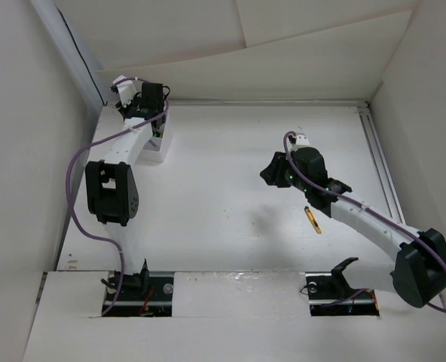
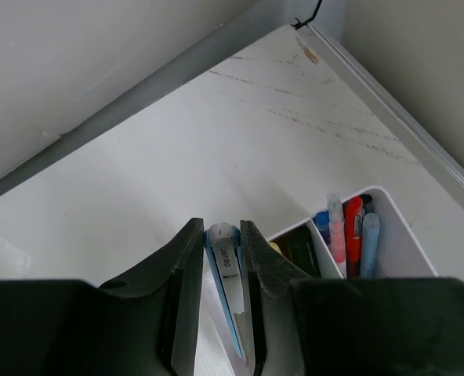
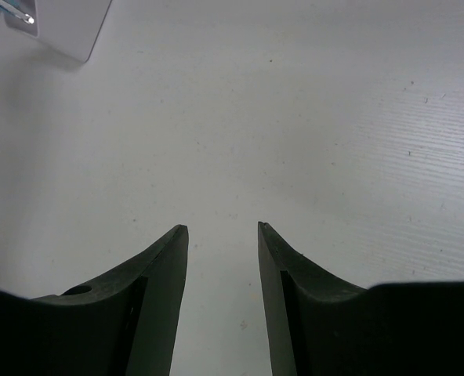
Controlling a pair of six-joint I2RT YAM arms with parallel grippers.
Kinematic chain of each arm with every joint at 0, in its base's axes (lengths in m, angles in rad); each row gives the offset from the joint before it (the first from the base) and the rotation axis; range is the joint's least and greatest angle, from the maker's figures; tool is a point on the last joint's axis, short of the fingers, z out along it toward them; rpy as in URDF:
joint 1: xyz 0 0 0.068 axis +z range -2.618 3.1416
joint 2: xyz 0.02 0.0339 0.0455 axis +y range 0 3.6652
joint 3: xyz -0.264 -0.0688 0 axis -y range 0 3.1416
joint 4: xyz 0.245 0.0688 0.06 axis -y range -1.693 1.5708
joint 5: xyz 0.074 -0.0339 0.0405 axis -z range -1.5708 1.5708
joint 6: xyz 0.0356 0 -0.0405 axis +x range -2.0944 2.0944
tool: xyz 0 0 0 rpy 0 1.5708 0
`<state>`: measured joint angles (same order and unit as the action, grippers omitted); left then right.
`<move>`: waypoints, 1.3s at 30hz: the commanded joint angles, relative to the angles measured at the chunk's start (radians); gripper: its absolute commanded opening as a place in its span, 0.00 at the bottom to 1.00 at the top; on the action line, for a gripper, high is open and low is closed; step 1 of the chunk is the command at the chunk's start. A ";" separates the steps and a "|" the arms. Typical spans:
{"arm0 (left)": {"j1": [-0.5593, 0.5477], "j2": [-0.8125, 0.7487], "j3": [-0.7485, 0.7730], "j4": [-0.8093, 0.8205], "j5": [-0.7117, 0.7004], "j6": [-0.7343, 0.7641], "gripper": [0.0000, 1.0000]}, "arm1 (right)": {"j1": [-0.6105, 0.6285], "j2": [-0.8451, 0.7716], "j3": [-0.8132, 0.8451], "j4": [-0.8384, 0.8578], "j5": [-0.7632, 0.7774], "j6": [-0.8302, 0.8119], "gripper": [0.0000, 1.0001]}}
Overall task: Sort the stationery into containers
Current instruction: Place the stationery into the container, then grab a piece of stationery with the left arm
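Observation:
My left gripper [image 2: 220, 227] is shut on a blue-and-white cutter-like stationery piece [image 2: 227, 270], held between the jaws over the left compartment of the white partitioned box [image 2: 408, 235]. The box's right compartment holds red [image 2: 353, 227], light blue [image 2: 370, 243] and pink pens; its middle compartment holds dark items [image 2: 301, 249]. In the top view the left gripper [image 1: 154, 113] hangs over the box [image 1: 158, 153] at the far left. My right gripper [image 3: 222, 229] is open and empty above bare table. A black-and-yellow pen [image 1: 313, 219] lies on the table next to the right arm.
White walls close the table on the left, back and right. A metal rail [image 1: 381, 162] runs along the right edge. A corner of the box shows at the top left of the right wrist view [image 3: 67, 31].

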<state>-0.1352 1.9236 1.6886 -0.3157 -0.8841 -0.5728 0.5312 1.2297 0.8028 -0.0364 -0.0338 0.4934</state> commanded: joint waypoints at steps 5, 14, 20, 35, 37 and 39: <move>-0.006 0.029 0.006 0.012 -0.032 -0.016 0.00 | 0.007 -0.024 0.007 0.050 0.000 -0.009 0.47; -0.026 -0.044 0.045 0.000 0.039 -0.016 0.29 | 0.007 -0.044 -0.002 0.050 0.054 -0.009 0.48; -0.061 -0.121 0.054 0.020 0.089 0.031 0.38 | 0.007 -0.053 -0.011 0.050 0.075 -0.009 0.48; -0.401 -0.445 -0.364 0.196 0.531 -0.154 0.01 | -0.079 -0.053 -0.030 -0.085 0.359 0.085 0.00; -0.526 -0.456 -0.435 0.259 0.531 -0.167 0.00 | -0.089 -0.053 -0.040 -0.156 0.379 0.129 0.00; -0.613 -0.446 -0.528 0.320 0.595 -0.167 0.00 | -0.112 -0.062 -0.074 -0.198 0.428 0.168 0.14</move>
<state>-0.6750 1.4643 1.2655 -0.0963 -0.3794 -0.7101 0.4400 1.1843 0.7650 -0.1467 0.2928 0.5911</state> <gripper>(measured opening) 0.002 0.112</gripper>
